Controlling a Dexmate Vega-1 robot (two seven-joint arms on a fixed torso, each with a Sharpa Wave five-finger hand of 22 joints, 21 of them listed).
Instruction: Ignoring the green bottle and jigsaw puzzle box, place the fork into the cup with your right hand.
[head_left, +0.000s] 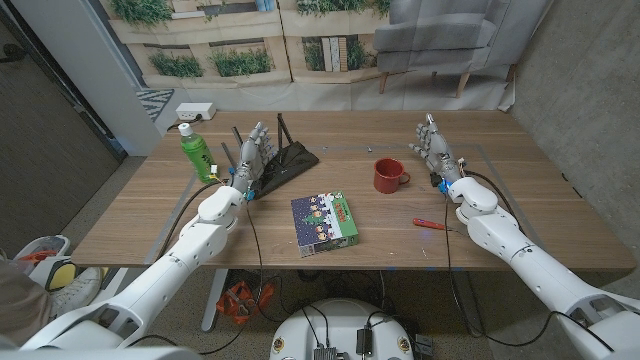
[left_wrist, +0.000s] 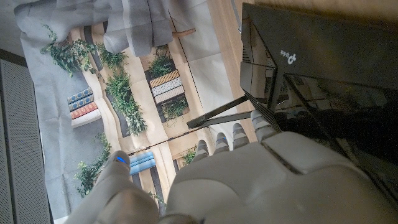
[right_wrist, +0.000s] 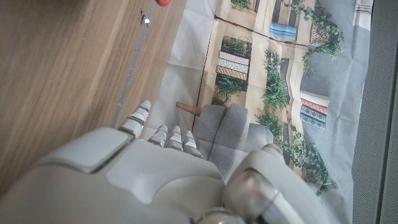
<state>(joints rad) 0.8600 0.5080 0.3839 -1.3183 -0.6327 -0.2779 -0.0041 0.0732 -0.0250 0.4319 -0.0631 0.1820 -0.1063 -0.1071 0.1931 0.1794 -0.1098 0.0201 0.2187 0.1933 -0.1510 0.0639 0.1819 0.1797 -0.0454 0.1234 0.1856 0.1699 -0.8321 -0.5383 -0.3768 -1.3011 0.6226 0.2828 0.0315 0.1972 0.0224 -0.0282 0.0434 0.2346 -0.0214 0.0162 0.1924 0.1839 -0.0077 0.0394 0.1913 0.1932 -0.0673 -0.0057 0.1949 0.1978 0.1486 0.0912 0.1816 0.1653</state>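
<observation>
The right hand (head_left: 432, 147) stands with its fingers (head_left: 428, 128) straight and spread, pointing away over the table, and nothing between them; it holds nothing. It is just beside the red cup (head_left: 389, 175), on the cup's right. The left hand (head_left: 252, 155) likewise has its fingers up and apart, empty, well to the left of the cup and close against a black router (head_left: 290, 160) with thin antennas.

By my judgement the task has not really begun. The fork (head_left: 432, 224), red-handled, lies flat on the wooden table (head_left: 150, 215), nearer the robot than the cup and a little to its right, close under the right forearm. The cup stands upright with its mouth open and, as far as I can tell, nothing in it. All is left to do: reach back to the fork, grip it, carry it over the cup and drop it in.

The jigsaw puzzle box (head_left: 325, 221) lies to the cup's left and nearer the robot; the green bottle (head_left: 196, 153) stands well to the cup's left, beyond the left hand. Neither lies between fork and cup, so the way looks free
</observation>
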